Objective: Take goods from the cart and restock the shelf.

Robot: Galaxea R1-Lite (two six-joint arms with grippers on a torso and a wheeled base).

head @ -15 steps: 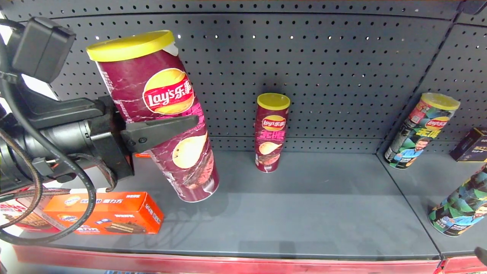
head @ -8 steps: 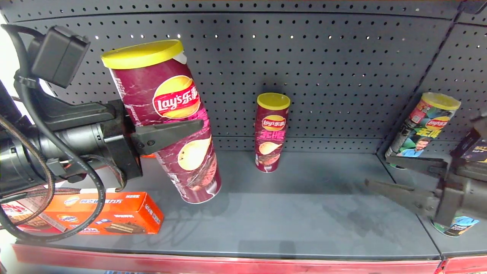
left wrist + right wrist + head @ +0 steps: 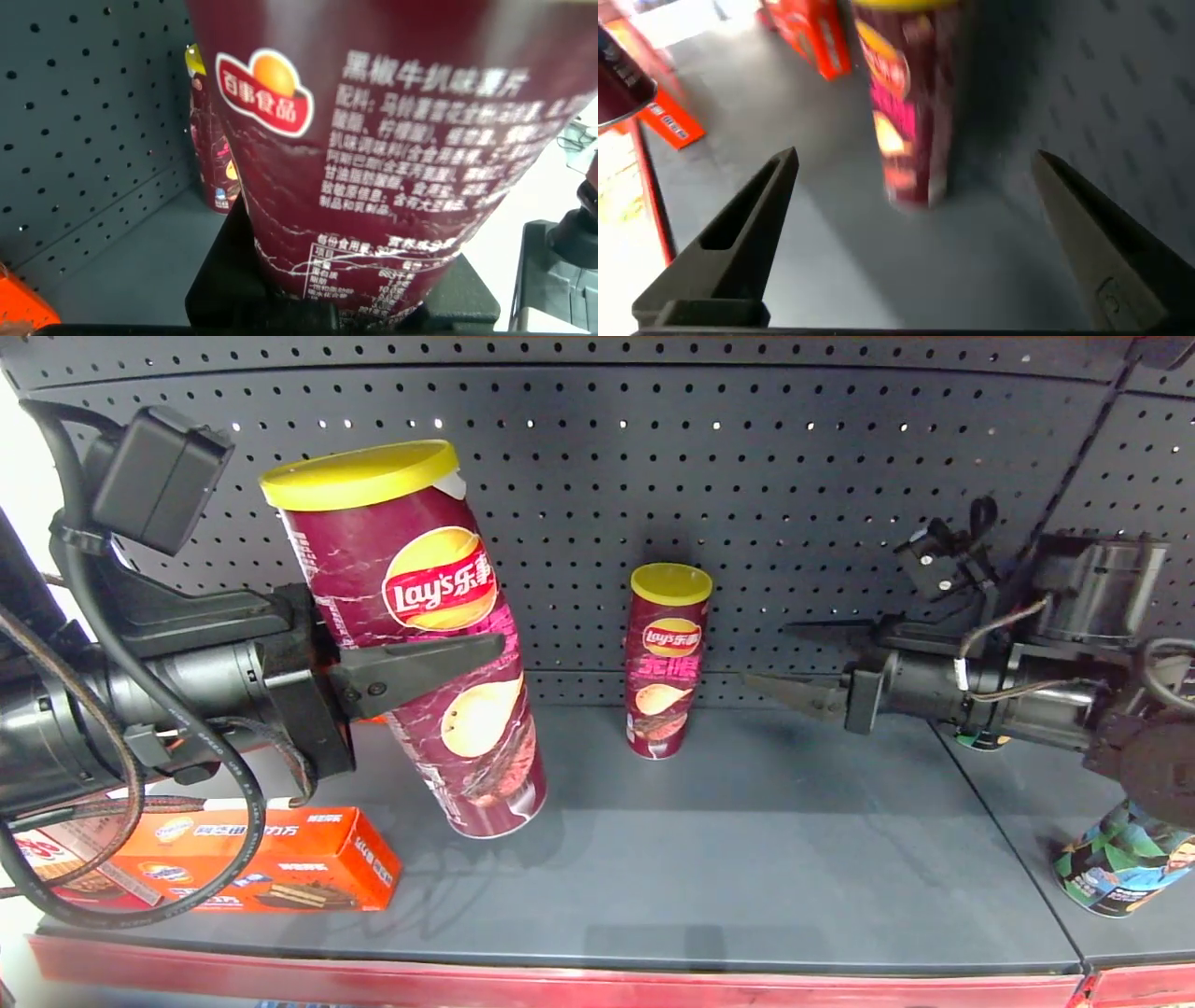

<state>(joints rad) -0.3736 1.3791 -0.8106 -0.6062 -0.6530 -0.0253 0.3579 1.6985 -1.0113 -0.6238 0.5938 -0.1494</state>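
Item one: chip can point(image 3: 411, 588), pinched by your left hand point(image 3: 439, 658), held tilted above the shelf point(image 3: 747, 859), likely for setting down beside the standing can point(image 3: 665, 663).
Item two: right hand point(image 3: 770, 653), spread, empty, pointed toward that standing can.

Round logos mark the tilted can point(image 3: 392, 541) and standing can point(image 3: 665, 663); white lettering marks the orange box point(image 3: 280, 854).

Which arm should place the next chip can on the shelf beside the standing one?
Left. The left gripper is shut on the held can, tilted above the shelf near the standing can. The right gripper is open and empty, pointed at that standing can.
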